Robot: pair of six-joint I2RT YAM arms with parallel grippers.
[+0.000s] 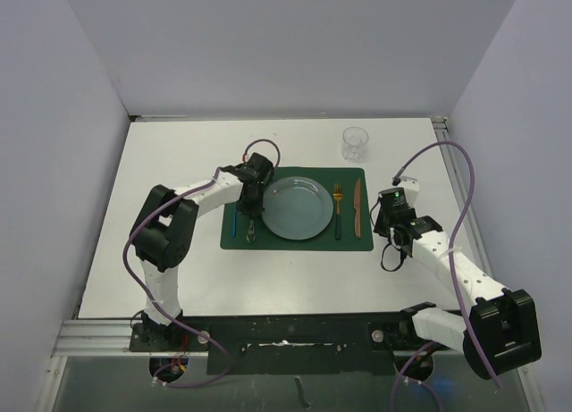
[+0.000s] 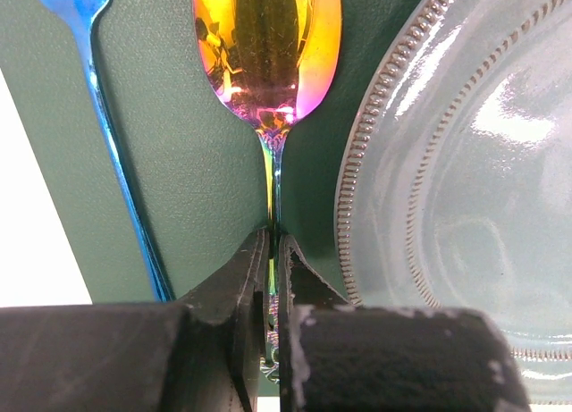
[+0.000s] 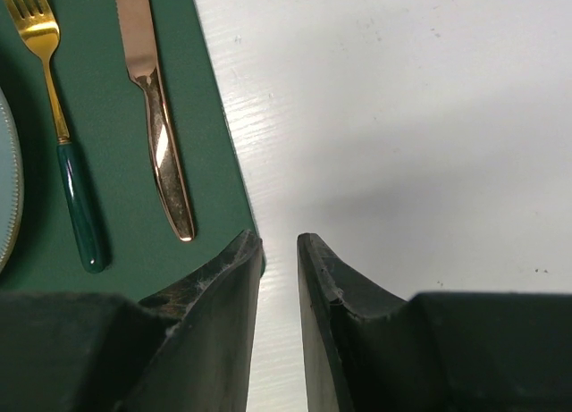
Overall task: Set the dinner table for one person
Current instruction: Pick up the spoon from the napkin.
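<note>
Iridescent mirror-finish metal spoon (image 2: pixel 266 46); glossy plate (image 2: pixel 465 162); matt grained placemat (image 2: pixel 179 180); matt white dinner table (image 3: pixel 402 117).

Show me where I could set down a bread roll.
Bare table: far left, between back edge and placemat, and the near strip in front of it. Crowded: the placemat, with plate, fork, knife and the left gripper shut on a spoon; the right gripper hovers off its right edge.

Plate (image 2: pixel 465 180) and blue spoon (image 2: pixel 107 135) crowd the left gripper (image 2: pixel 274 238); right of placemat (image 1: pixel 295 245) — open dinner table (image 3: pixel 402 117) (glass (image 1: pixel 354 143) behind).
</note>
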